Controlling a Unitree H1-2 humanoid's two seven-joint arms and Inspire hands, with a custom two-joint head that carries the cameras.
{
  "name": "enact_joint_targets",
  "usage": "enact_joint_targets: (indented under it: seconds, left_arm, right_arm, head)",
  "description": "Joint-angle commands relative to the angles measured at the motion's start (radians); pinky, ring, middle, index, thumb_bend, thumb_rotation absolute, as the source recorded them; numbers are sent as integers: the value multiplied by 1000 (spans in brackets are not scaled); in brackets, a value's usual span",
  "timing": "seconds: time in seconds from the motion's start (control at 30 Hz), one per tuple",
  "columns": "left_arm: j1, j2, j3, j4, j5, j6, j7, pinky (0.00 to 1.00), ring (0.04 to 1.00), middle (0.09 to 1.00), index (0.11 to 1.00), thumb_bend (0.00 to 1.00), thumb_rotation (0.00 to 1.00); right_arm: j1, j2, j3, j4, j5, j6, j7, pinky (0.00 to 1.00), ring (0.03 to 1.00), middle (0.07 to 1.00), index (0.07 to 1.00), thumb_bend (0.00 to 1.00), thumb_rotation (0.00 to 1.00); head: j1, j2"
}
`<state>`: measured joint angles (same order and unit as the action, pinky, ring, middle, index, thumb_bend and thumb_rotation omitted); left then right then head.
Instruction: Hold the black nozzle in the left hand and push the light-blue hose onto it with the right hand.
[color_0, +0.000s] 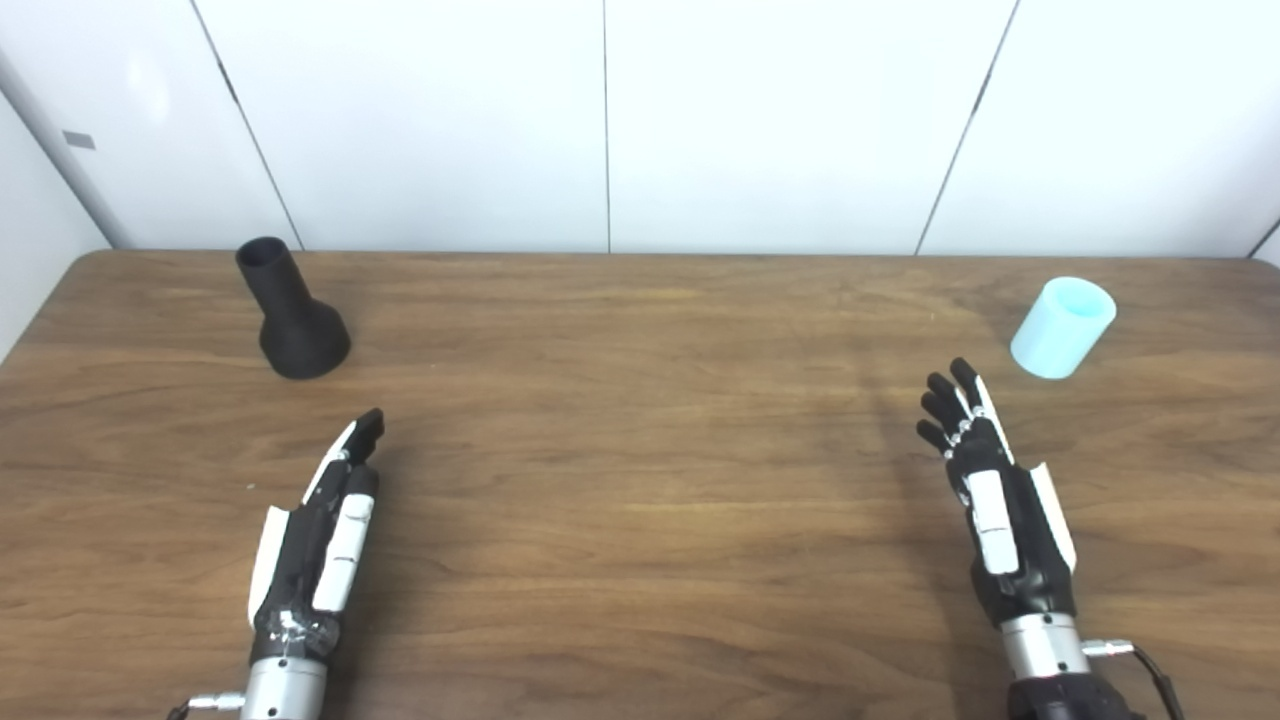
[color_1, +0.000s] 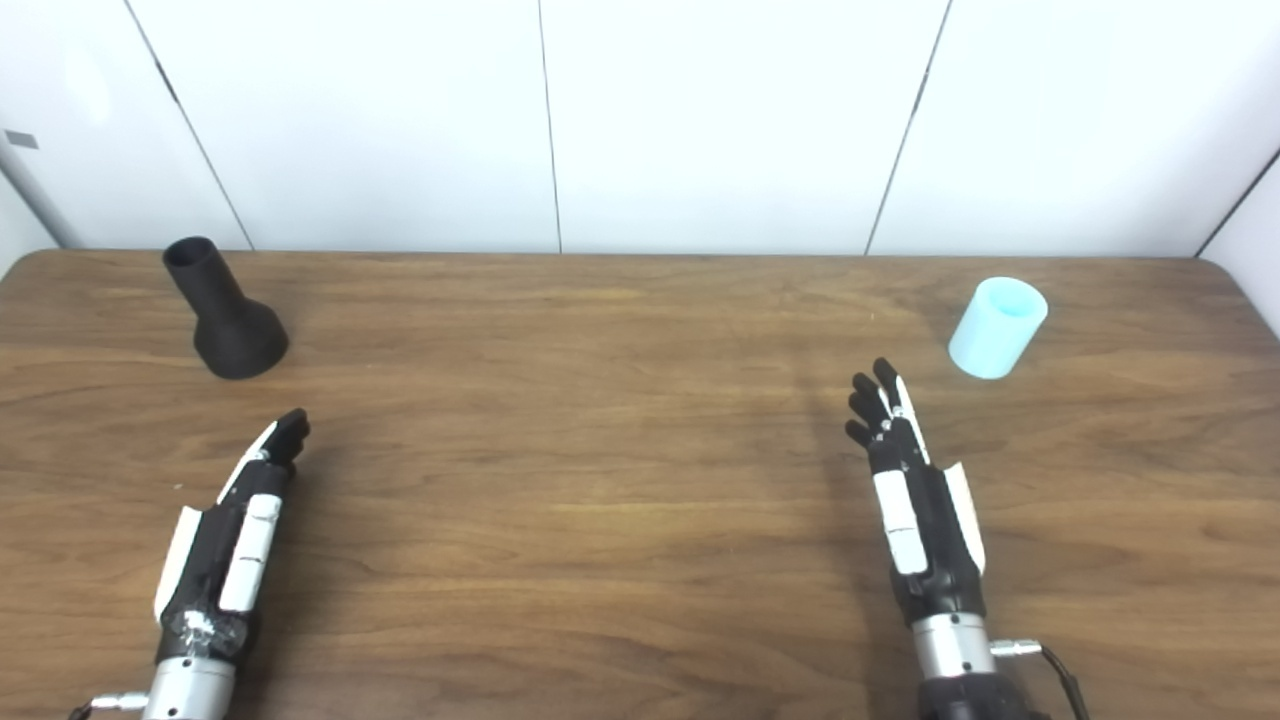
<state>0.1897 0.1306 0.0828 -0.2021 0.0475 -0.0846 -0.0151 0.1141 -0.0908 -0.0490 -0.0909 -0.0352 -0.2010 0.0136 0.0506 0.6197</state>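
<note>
The black nozzle (color_0: 290, 312) stands upright on its wide base at the far left of the table, narrow mouth up. The light-blue hose (color_0: 1062, 327), a short open cylinder, stands at the far right. My left hand (color_0: 322, 530) rests low over the table, short of the nozzle, fingers stretched out and holding nothing. My right hand (color_0: 985, 490) hovers short of the hose and to its left, fingers extended and apart, empty.
The brown wooden table (color_0: 640, 480) fills the view, its far edge meeting a white panelled wall (color_0: 600, 120). A wide stretch of bare wood separates the two hands and the two objects.
</note>
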Motion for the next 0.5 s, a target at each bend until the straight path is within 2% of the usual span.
enact_joint_targets:
  seconds: [0.0,0.47]
  left_arm:
    - [38,-21,-17,23,-1,9,0,991,972,943,927,580,893]
    - [37,-17,-20,24,4,4,-2,985,971,946,932,568,906]
  right_arm:
    - [48,-1,3,57,4,0,3,901,937,940,972,509,1000]
    - [47,0,1,60,3,0,-1,892,932,932,966,497,1000]
  head:
    - [1,0]
    - [2,4]
